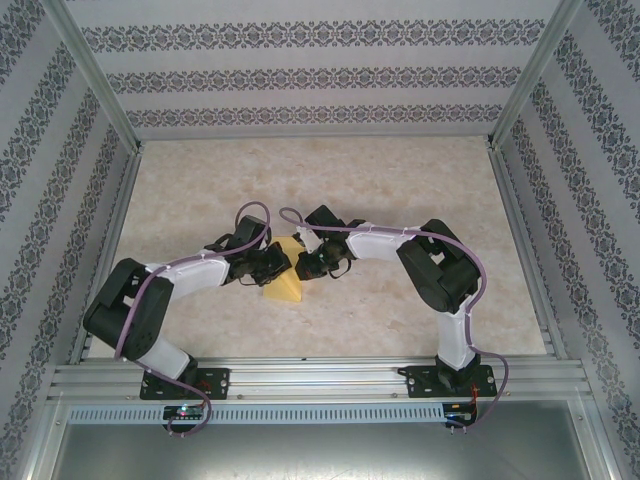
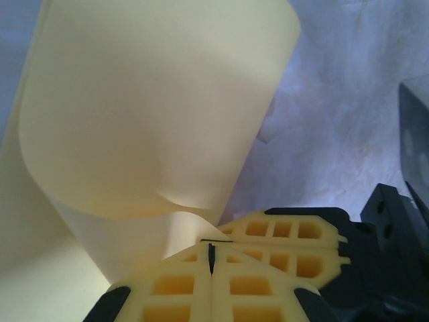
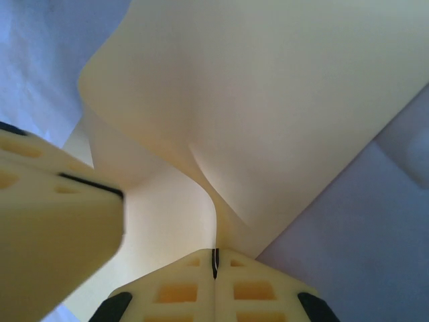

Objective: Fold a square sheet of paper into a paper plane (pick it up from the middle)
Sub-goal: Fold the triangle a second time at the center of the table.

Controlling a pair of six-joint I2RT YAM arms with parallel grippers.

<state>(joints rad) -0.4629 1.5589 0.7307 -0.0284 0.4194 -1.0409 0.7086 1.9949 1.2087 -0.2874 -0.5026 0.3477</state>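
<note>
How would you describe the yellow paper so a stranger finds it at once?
Find the pale marbled table inside the patterned walls. Near its middle the left gripper and right gripper meet on the paper. Unlike them, it is thin, curled, yellow.

Nothing legible here — no text, label, brand, number or sign can be read

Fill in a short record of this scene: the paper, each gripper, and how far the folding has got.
paper: square sheet of paper, yellow, curled upward between the grippers
left gripper: shut on the sheet
right gripper: shut on the sheet
position: grippers close together, mid table
progress: sheet bent in loose curves, not yet a plane
</note>
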